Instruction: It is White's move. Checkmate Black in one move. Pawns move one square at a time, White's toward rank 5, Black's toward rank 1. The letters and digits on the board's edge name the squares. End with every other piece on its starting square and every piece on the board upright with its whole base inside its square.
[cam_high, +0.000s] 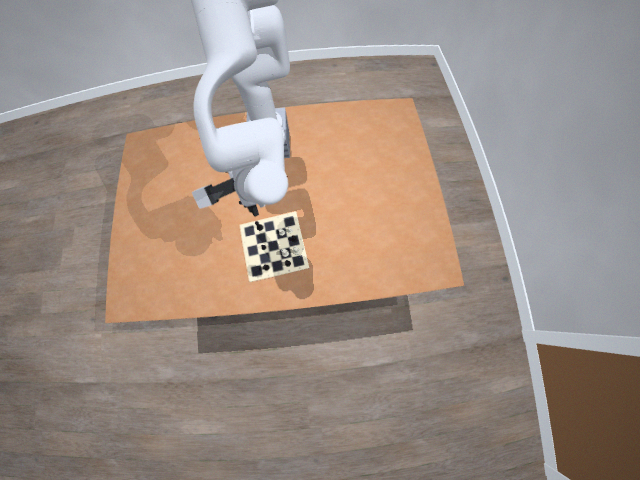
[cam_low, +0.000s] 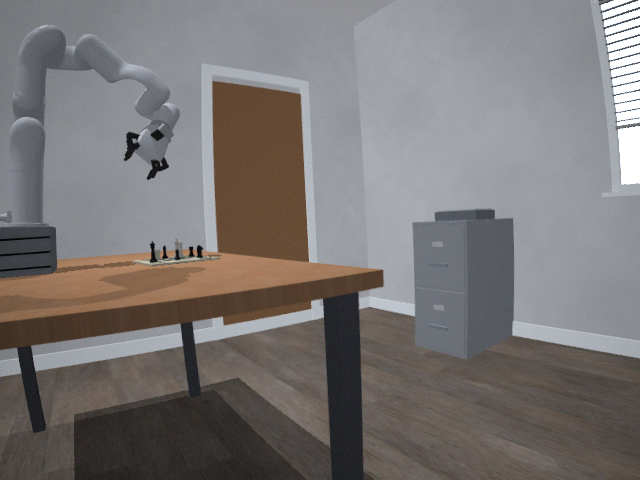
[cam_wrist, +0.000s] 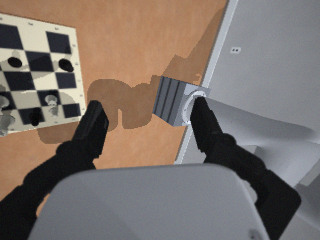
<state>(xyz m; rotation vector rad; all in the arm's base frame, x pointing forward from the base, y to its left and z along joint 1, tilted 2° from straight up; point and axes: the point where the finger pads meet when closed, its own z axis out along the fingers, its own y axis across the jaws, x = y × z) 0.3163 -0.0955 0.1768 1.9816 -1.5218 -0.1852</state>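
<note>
Currently my black two-fingered jaws hang high over the orange wooden counter, spread fully wide, nothing between them. Small cream-and-black chessboard lies off beyond my left finger, flat on the counter, black and white pieces upright on it. Grey ribbed arm base sits between my fingertips, well below.

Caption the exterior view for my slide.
White arm holds its open end effector high above a small chessboard on a wooden table.
</note>
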